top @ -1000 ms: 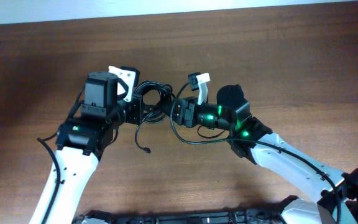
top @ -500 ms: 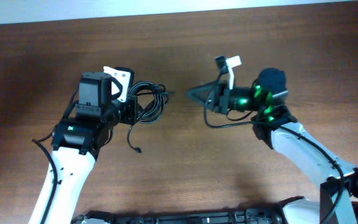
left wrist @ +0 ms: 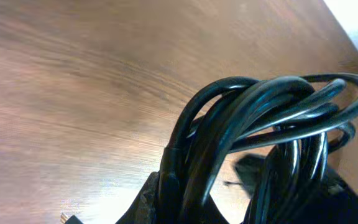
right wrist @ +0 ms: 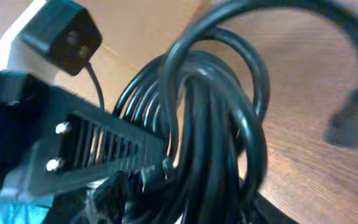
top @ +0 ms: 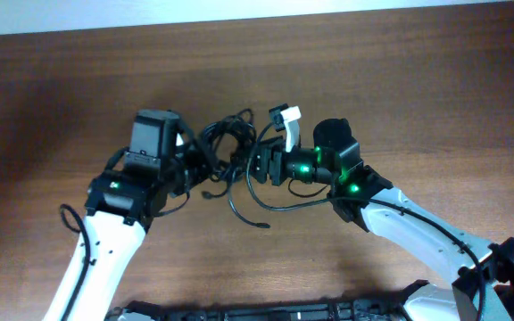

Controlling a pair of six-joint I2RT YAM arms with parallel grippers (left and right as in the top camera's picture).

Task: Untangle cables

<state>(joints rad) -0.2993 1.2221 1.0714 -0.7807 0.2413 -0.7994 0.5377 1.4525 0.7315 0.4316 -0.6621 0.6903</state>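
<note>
Wood table [top: 400, 80], both arms in on the cables [top: 226, 141], a black coiled tangle. Left arm [top: 105, 232] comes in from the left of the cables, right arm [top: 418, 232] from the right. Left gripper [top: 196, 165] is clamped on the coils. Right gripper [top: 255, 165] is right up against them, but can't tell if it's closed. A loose plug [top: 266, 225] trails below the cables.

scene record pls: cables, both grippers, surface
cables: black, coiled in one tangled bundle between the grippers
loose tails: two strands hang out of the bundle above the table
left gripper: shut on the bundle's left side
right gripper: at the bundle's right side, jaw state unclear
table: brown wood
</note>
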